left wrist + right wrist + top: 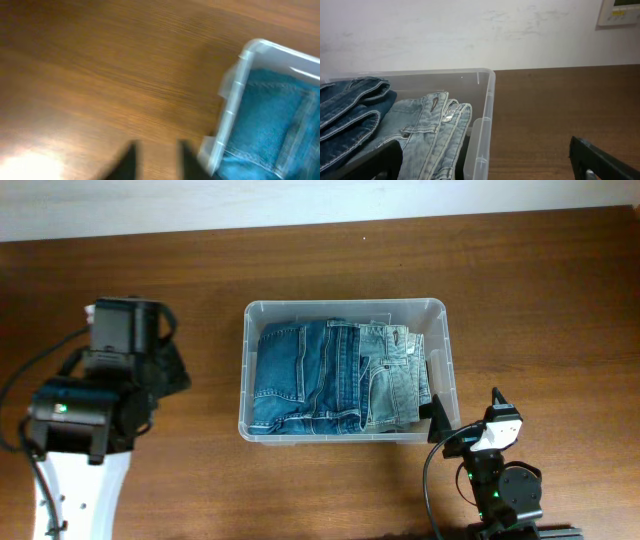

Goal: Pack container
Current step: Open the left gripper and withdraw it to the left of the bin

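The clear plastic container (442, 350) stands mid-table with folded dark blue jeans (300, 375) on its left side and lighter jeans (392, 375) on its right. My left gripper (157, 162) is open and empty over bare wood, just left of the container's left wall (235, 100); that view is blurred. My right gripper (466, 412) is wide open at the container's front right corner. In the right wrist view its fingers (485, 167) straddle the container's right rim (487, 105), one finger over the light jeans (432, 130), the other over the table.
My left arm (95, 400) takes up the table's left side. The right arm's base (500, 490) sits at the front right. A white wall (470, 30) runs behind the table's far edge.
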You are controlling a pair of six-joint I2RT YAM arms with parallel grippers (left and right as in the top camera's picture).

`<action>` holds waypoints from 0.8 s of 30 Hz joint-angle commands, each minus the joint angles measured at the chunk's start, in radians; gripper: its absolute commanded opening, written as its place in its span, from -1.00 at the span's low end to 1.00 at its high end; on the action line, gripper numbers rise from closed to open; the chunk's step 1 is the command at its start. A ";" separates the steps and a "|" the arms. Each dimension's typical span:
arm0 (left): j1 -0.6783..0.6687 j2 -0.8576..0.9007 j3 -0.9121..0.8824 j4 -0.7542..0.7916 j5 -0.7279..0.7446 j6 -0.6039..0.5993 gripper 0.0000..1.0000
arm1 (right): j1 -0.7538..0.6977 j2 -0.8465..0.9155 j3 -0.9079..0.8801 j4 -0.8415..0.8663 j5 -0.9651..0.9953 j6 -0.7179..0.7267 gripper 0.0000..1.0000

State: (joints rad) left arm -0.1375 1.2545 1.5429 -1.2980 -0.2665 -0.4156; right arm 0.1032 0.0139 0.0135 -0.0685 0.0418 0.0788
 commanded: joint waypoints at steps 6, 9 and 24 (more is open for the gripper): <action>0.111 -0.012 0.012 -0.001 0.044 -0.010 0.96 | -0.007 -0.010 0.055 0.047 0.016 0.088 0.97; 0.111 -0.012 0.012 0.000 0.042 -0.010 0.97 | -0.007 -0.010 0.142 -0.002 0.019 0.094 0.97; 0.035 -0.011 -0.016 -0.022 0.414 0.169 -0.99 | -0.007 -0.006 0.232 -0.234 0.314 0.095 0.97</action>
State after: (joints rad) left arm -0.0608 1.2545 1.5406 -1.3220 -0.0200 -0.3454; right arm 0.1032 0.0139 0.2375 -0.2871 0.2619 0.1616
